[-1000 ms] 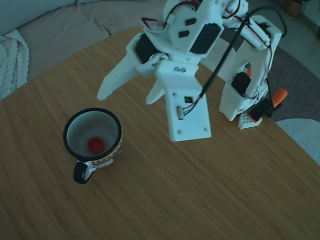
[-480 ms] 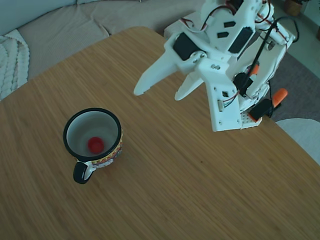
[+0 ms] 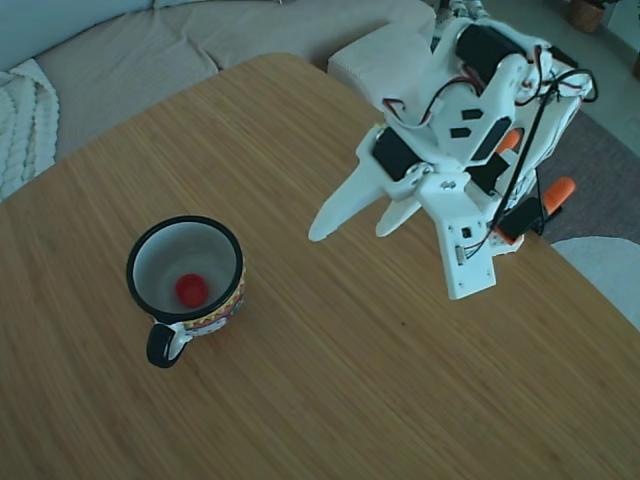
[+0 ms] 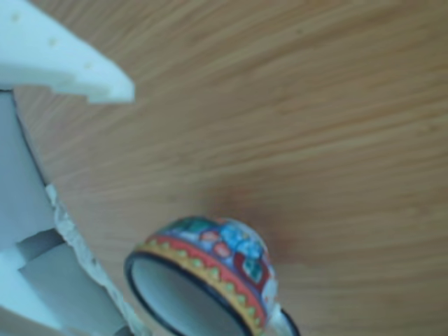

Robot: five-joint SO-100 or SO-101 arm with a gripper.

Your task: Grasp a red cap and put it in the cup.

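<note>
Hand (image 3: 360, 222) is spread wide w/ nothing in it, and it's pulled way back toward the arm's base vs a sec ago, when it hung nearer the cup (image 3: 233, 297). Red cap (image 3: 191, 290) sits inside the cup on the bottom, same spot as before. Cup stands upright on the desk (image 3: 330, 380), well apart from the hand. Looks basically done imo, arm's just retreating.

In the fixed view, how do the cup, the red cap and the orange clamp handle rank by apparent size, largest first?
1. The cup, clearly largest.
2. The orange clamp handle, though the arm partly hides it.
3. The red cap, lying inside the cup; it looks close in size to the handle's visible part.
</note>
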